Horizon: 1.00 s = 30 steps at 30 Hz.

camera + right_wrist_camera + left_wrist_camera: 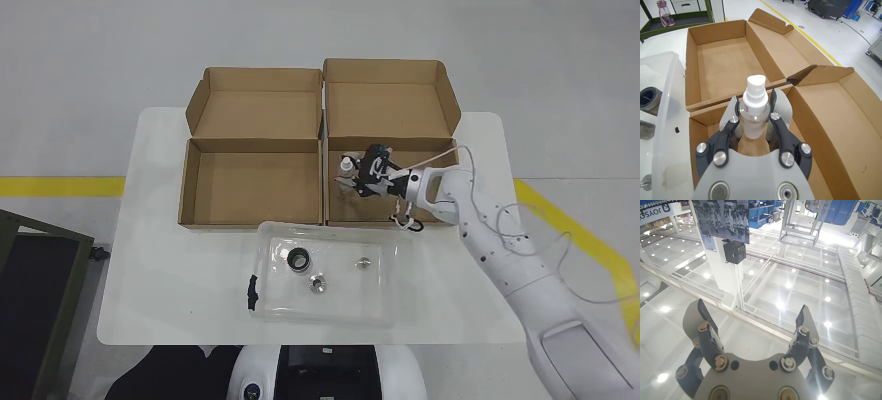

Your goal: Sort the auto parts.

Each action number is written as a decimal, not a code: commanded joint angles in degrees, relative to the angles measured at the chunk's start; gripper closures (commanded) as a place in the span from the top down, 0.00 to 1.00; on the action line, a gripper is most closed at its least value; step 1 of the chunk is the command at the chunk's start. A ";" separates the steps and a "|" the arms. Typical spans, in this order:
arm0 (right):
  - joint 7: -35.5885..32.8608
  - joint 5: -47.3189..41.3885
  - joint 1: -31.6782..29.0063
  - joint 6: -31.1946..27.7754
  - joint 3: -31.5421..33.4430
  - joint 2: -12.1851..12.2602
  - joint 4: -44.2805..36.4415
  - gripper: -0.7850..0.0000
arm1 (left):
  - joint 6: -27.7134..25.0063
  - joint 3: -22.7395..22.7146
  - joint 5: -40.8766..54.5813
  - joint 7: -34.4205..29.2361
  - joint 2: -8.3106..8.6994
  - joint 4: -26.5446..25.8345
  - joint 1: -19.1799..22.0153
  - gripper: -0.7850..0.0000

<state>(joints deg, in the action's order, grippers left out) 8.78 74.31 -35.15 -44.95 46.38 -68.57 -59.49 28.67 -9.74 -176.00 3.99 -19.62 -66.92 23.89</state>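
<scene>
My right gripper [754, 108] is shut on a small clear spray bottle [754, 106] with a white pump cap. It hangs over the left part of the right cardboard box [425, 205], where the gripper [352, 181] and the bottle [347, 164] also show from the top. The left cardboard box [250, 185] lies beside it. A clear plastic bin [385, 300] in front of the boxes holds a dark metal bearing ring [299, 259], a small metal part [317, 284] and another small metal part [363, 263]. My left gripper [753, 317] is open, pointing up at a ceiling.
Both boxes have their lids folded back toward the far edge of the white table [160, 260]. A black handle [253, 291] sits on the bin's left wall. A green cart [677, 20] with a pink bottle stands off the table.
</scene>
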 commanded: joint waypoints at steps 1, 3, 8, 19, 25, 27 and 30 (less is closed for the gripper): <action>-0.02 0.09 0.39 -0.48 -0.32 -0.25 0.82 0.00 | 0.00 0.00 0.00 0.00 0.00 0.00 0.00 1.00; -0.10 0.19 0.75 -0.90 -0.72 -0.53 1.67 0.00 | 0.00 0.00 0.00 0.00 0.00 0.00 0.00 1.00; 0.29 0.65 1.33 -0.95 -1.48 -1.17 3.29 0.03 | 0.00 0.00 0.00 0.00 0.00 0.00 0.00 1.00; 1.50 1.77 1.55 -0.82 -1.81 -1.92 5.57 0.49 | 0.00 0.00 0.00 0.00 0.00 0.00 0.00 1.00; 2.36 2.51 0.98 -0.79 -0.58 -1.60 4.20 1.00 | 0.00 0.00 0.00 0.00 0.00 0.00 0.00 1.00; 2.41 2.67 0.43 -0.77 0.47 -1.19 2.89 1.00 | 0.00 0.00 0.00 0.00 0.00 0.00 0.00 1.00; 1.28 2.99 -0.77 -0.56 2.66 -0.31 -0.54 1.00 | 0.00 0.00 0.00 0.00 0.00 0.00 0.00 1.00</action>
<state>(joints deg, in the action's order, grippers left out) 10.66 77.18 -35.45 -45.62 48.19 -69.21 -58.69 28.67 -9.74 -176.00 3.99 -19.62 -66.92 23.89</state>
